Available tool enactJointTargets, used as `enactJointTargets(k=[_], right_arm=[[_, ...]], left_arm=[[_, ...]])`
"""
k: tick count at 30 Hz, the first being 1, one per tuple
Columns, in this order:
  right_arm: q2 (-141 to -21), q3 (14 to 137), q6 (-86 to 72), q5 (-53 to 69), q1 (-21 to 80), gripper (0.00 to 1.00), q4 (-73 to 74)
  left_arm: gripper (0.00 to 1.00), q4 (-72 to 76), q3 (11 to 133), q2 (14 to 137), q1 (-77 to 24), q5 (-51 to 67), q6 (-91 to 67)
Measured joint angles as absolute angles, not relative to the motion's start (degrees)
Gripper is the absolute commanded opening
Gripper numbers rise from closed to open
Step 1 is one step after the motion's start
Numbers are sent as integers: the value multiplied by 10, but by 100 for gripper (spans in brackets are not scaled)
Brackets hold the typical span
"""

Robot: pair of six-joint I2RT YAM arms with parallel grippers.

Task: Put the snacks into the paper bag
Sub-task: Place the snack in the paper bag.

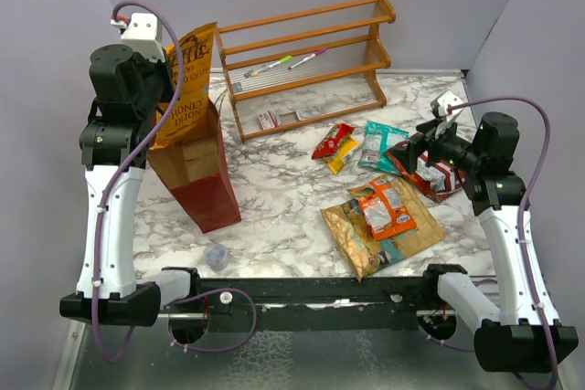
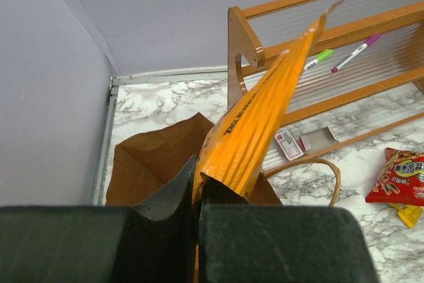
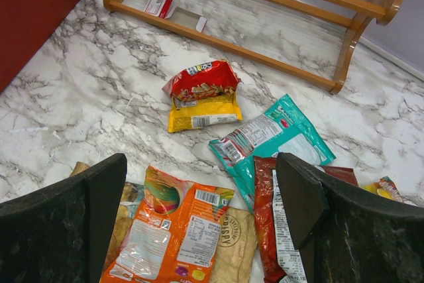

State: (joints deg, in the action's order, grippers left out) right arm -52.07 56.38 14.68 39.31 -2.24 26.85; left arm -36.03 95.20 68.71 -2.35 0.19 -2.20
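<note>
Progress slight: clenched left tool (image 2: pixel 199 193) on chip bag (image 2: pixel 265 117) at paper bag's (image 1: pixel 206 180) mouth, 9 o'clock; hung right tool (image 3: pixel 202 187) open, empty, above remaining packets (image 1: pixel 384 207), bench (image 1: pixel 274 189) 3 o'clock.

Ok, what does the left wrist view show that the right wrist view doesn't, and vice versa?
Left wrist only: the left gripper shut on a gold-orange chip bag above the open paper bag, brown inside showing, plus the green marker and pink marker on the rack. Right wrist only: the right gripper open above the orange packet, teal packet and dark-red packet. Both: the rack, the small box at its base, the red packet overlapping the yellow packet, the marble table, and the paper bag (right wrist: red outside only).
</note>
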Motion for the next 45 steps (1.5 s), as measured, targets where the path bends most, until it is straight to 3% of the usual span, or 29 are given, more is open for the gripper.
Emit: enactJointTargets(k=[11,22,45], right_arm=[[-521,564,146,396,-22,95,269],[-521,561,142,400,-22,95,268],[-521,551,130,406,-23,95,261]], left_arm=[[0,-349,944,698,-23,-7,-85],[0,-305,818,616,-23,-48,-134],[0,-274,646,558,-22,-102,-217]])
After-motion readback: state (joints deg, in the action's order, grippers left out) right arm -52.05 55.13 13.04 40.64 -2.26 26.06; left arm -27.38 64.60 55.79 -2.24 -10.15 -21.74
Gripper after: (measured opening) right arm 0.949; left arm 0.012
